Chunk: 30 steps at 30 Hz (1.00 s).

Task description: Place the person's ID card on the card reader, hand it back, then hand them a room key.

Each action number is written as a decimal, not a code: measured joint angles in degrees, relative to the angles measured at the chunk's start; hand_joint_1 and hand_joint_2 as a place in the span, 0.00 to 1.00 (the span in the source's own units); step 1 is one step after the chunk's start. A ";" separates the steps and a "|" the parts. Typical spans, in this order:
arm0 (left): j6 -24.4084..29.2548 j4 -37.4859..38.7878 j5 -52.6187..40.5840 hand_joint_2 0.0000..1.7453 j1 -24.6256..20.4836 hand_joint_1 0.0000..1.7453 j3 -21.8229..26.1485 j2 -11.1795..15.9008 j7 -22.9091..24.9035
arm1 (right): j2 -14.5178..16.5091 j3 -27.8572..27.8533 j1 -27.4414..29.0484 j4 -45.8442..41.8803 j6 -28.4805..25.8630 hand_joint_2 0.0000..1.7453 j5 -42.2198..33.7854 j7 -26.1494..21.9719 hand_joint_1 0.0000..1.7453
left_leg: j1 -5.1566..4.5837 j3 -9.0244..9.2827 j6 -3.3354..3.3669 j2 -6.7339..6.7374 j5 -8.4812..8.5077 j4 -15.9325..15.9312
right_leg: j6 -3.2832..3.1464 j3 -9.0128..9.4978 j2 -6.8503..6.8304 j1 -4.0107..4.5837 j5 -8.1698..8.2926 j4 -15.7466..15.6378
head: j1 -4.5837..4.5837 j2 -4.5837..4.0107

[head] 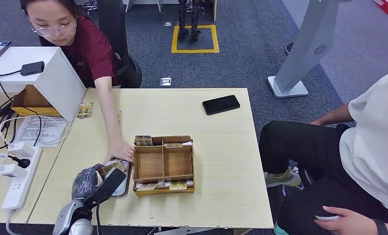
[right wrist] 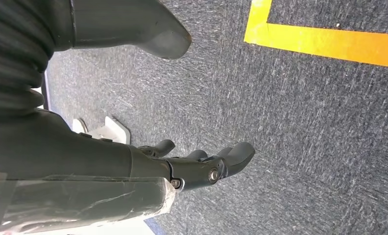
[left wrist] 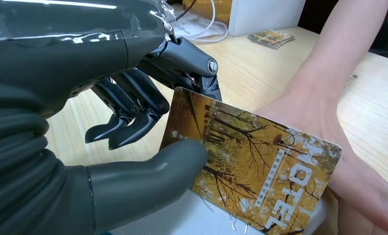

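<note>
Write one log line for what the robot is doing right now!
left hand: pinches hotel card | person's hand: beside card | right hand: hangs over floor, holding nothing

black phone (head: 221, 104) on table (head: 221, 147), white power strip (head: 19, 178), seated person's sneaker (head: 279, 178)

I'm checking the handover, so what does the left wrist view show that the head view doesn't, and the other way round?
Only the left wrist view shows the autumn-tree hotel key card's printed HOTEL lettering and the left hand's thumb pressing its face.

Only the head view shows the wooden divided card box, the black phone and the seated person in white.

Both show the left hand holding the card, the person's hand reaching beside it, and the light wooden table.
</note>
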 joint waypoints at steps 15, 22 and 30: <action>0.83 2.60 -4.55 1.00 -1.49 1.00 -0.69 -0.61 0.78 | 0.18 -0.85 -0.05 -0.01 -0.02 1.00 0.95 -0.03 0.00 | -0.03 0.21 0.02 -0.21 0.03 -0.03 | 0.01 0.32 -0.30 -0.02 -0.02 0.00 | 0.00 0.00; 0.88 3.22 -4.70 1.00 -1.70 1.00 -0.58 -0.88 0.59 | 0.19 -0.92 -0.05 -0.02 -0.01 1.00 1.32 -0.25 0.00 | -0.04 0.30 0.01 -0.29 0.04 -0.04 | 0.03 0.44 -0.37 -0.03 -0.04 0.00 | -0.01 0.00; 0.00 4.18 -1.23 1.00 -1.87 1.00 0.07 -1.45 -2.33 | 0.19 -1.26 -0.09 -0.03 -0.14 1.00 2.09 -0.57 0.00 | -0.08 0.39 0.01 -0.39 0.04 -0.06 | 0.05 0.56 -0.46 -0.06 -0.07 0.00 | -0.02 0.00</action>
